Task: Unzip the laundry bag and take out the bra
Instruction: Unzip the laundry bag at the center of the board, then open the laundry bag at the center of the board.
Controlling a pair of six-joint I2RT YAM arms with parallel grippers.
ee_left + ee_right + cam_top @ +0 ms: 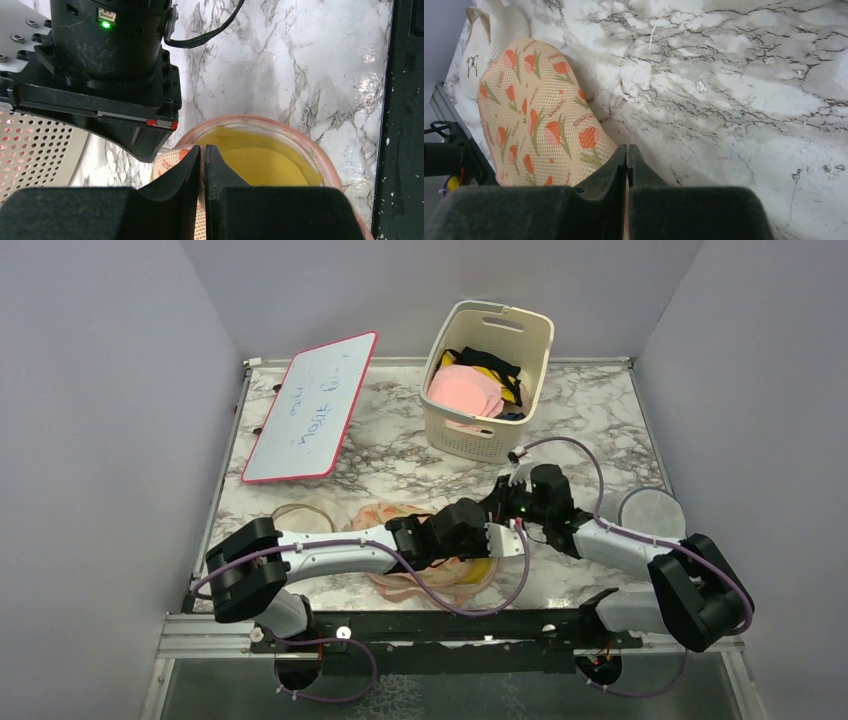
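The laundry bag [385,517] lies flat near the front of the table, mostly under the left arm. Its beige mesh with orange tulip prints fills the left of the right wrist view [534,115]. In the left wrist view its pink-edged lobe [300,137] is open and the mustard-yellow bra [260,160] lies inside. The bra also shows in the top view [482,573]. My left gripper [202,147] is shut on the bag's upper flap at the opening [497,548]. My right gripper [627,146] is shut with a thin pale strip of the bag between its fingers [498,512].
A cream slotted basket [500,315] holding pink and black garments stands at the back. A red-framed whiteboard [310,405] lies at the back left. A white round mesh cylinder [650,510] sits right of the arms. A white pouch [494,30] lies beyond the bag. The right wrist body [110,65] is close to my left fingers.
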